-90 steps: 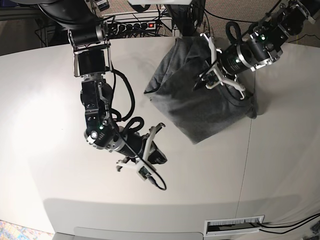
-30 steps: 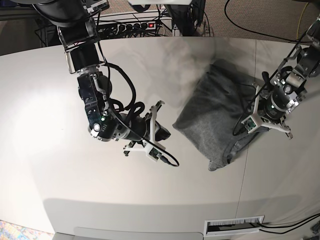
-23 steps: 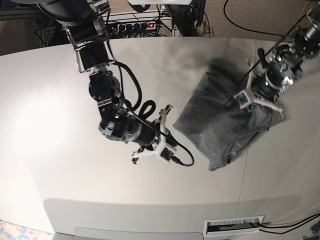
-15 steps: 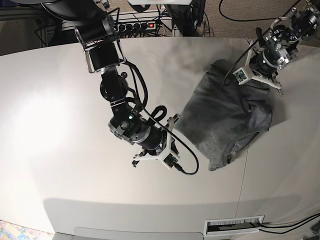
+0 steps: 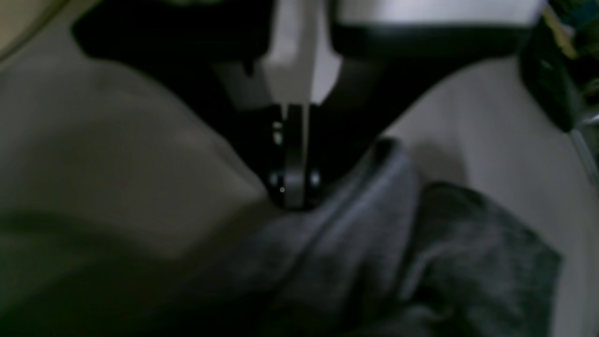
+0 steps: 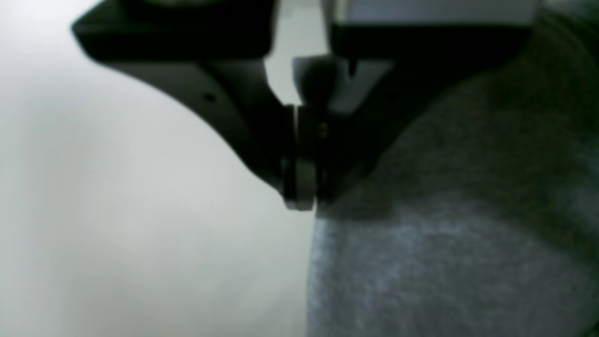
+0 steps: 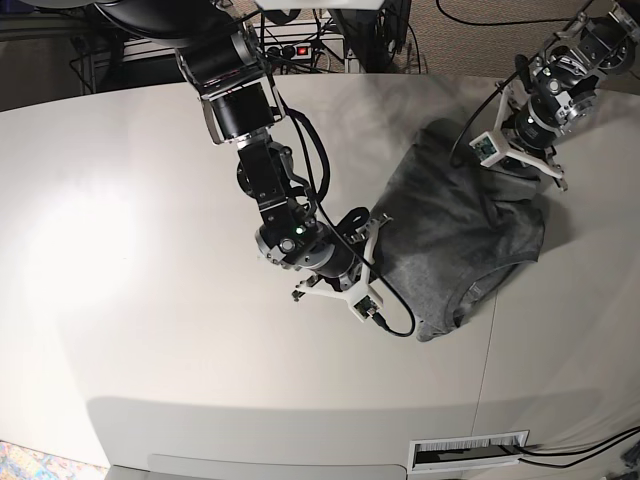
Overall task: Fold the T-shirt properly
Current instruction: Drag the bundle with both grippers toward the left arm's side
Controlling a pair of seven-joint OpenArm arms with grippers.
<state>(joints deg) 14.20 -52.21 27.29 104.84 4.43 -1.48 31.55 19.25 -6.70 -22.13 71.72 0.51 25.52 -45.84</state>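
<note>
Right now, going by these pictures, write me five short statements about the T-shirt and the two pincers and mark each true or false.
1. The T-shirt lies bunched on the table, not spread flat. True.
2. The left pincer stands wide open. False: its jaws are shut, right at a fold of the shirt.
3. The right pincer is at the shirt's edge, jaws shut. True.
4. The shirt hangs over the table's near edge. False: all of it in view rests on the tabletop.
5. The shirt carries a large printed logo. False: the grey fabric on show is plain.
</note>
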